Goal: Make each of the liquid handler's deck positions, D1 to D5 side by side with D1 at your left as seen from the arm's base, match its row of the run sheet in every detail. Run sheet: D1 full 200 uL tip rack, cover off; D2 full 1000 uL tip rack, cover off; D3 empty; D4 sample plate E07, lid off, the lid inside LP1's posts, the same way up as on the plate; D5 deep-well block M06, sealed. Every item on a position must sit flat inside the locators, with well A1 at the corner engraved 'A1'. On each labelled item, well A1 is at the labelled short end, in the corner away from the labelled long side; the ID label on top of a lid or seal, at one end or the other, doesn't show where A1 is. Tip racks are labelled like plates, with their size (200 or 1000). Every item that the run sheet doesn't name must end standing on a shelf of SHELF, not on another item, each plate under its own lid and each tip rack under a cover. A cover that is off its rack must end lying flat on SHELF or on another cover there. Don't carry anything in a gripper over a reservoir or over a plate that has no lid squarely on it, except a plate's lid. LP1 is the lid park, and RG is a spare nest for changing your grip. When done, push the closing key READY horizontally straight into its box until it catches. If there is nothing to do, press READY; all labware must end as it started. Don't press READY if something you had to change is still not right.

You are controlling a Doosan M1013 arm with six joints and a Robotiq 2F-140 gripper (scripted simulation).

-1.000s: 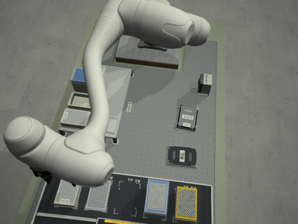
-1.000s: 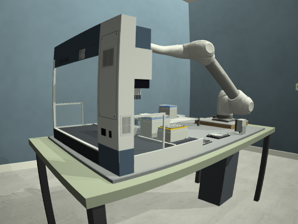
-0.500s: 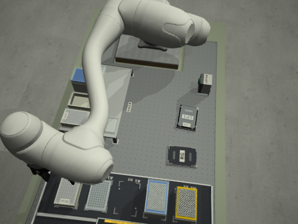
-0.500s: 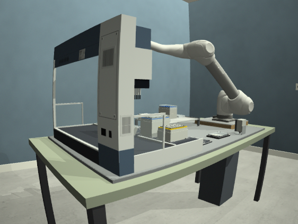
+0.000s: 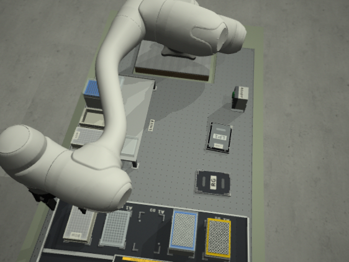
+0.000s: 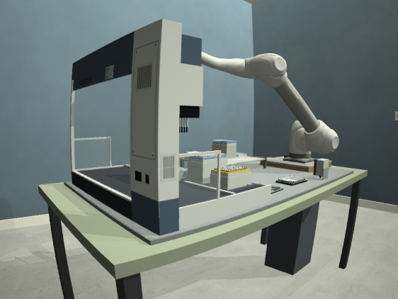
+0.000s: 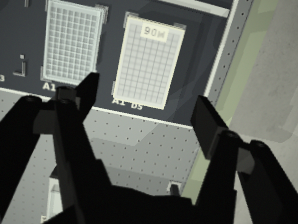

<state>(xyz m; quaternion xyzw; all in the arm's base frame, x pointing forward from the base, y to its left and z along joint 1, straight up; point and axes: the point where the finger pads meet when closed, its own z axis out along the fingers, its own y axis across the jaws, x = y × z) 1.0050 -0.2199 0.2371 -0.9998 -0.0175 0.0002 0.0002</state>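
My gripper (image 7: 146, 98) is open and empty. It hangs above the perforated table just in front of deck position D5, near the table's side edge. In the overhead view only black parts of it (image 5: 43, 197) show under the arm. The deep-well block M06 (image 7: 147, 65) sits in D5 under a pale seal, with its label at the far end; it also shows in the overhead view (image 5: 79, 225). A clear sample plate (image 7: 72, 42) (image 5: 115, 228) sits in D4. D3 (image 5: 151, 230) is empty. A blue-rimmed tip rack (image 5: 184, 231) and a yellow-rimmed tip rack (image 5: 218, 237) stand uncovered in D2 and D1.
SHELF (image 5: 133, 102) stands beside the arm with a blue tip rack (image 5: 92, 88), an open tray (image 5: 93, 118), a plate (image 5: 87, 136) and a clear cover (image 5: 130, 146). LP1 (image 5: 219, 137) seems to hold a clear lid. RG (image 5: 213, 182) is empty. The READY box (image 5: 240, 97) stands at the back.
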